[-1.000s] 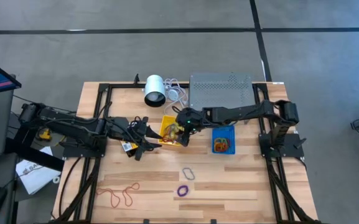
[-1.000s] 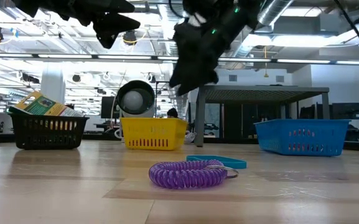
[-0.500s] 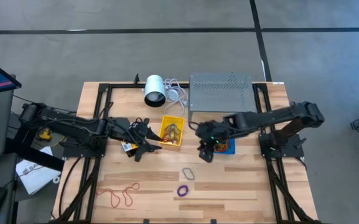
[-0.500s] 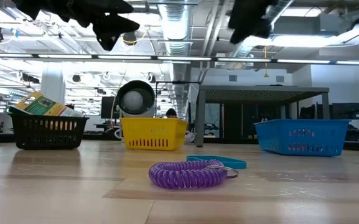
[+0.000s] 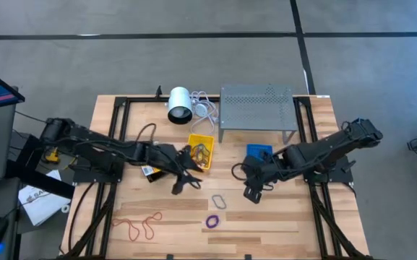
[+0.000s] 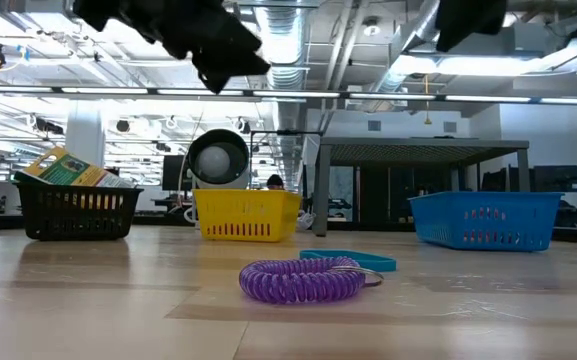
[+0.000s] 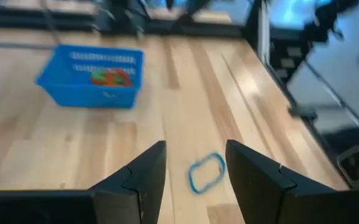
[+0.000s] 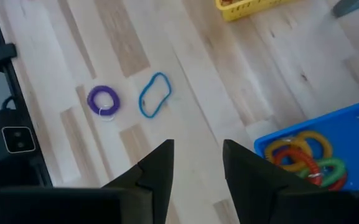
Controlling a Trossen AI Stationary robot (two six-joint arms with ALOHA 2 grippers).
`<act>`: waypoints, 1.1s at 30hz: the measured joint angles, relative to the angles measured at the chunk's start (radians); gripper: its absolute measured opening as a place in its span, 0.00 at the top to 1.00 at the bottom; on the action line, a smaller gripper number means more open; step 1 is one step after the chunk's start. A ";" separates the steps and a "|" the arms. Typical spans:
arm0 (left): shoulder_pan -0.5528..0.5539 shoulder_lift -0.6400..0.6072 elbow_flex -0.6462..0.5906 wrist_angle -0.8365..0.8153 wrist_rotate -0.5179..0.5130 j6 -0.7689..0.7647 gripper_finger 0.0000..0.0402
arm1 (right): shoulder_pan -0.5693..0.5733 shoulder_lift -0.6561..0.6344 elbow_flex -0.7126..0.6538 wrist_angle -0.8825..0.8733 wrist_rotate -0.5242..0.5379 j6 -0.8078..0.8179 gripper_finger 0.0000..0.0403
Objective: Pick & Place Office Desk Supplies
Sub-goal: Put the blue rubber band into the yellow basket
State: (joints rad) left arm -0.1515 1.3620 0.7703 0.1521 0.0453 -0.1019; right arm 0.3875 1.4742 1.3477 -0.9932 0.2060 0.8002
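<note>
Both arms hang above the middle of the table [image 5: 266, 217], and neither carries anything.

The left gripper [image 5: 185, 180] hovers just in front of the yellow bin [image 5: 201, 152]; its jaws stand apart with bare wood and the blue loop [image 7: 205, 172] showing between them in the left wrist view. The right gripper [image 5: 254, 189] is in front of the blue bin [image 5: 260, 152], part of which its arm covers from above. Its jaws are also parted and empty, with only wood between them in the right wrist view.

The blue bin [image 8: 347, 130] holds a tangle of red, yellow and green coiled loops [image 8: 307, 158], cut off at that picture's edge. What lies in the yellow bin is too small to sort out from above.

Toward the front edge of the table, near its middle, the blue loop [image 5: 218, 201] lies flat with the purple coiled loop [image 5: 212, 222] just in front of it, the two apart. Thin red bands [image 5: 139, 225] sprawl near the front left corner.

The black bin [image 6: 76, 210] with green-and-yellow packets [image 6: 63, 167] shows clearly only in the low view; from above the left arm hides most of it. In the low view both grippers are cut off at the top as dark shapes.
</note>
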 joint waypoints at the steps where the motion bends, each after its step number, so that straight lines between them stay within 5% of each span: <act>1: -0.006 0.018 0.014 -0.024 0.008 0.014 0.59 | 0.012 0.001 0.000 -0.003 0.008 0.010 0.67; 14: -0.149 0.279 0.056 0.015 -0.077 0.385 0.59 | 0.059 0.003 -0.080 0.101 0.050 0.057 0.67; 25: -0.150 0.419 0.187 -0.024 -0.089 0.443 0.59 | 0.058 0.003 -0.094 0.165 0.062 0.029 0.67; 33: -0.142 0.537 0.317 -0.160 0.027 0.458 0.59 | 0.065 0.003 -0.094 0.165 0.065 0.012 0.67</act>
State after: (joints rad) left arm -0.2939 1.8990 1.0875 -0.0082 0.0719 0.3565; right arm 0.4528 1.4769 1.2533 -0.8284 0.2710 0.8118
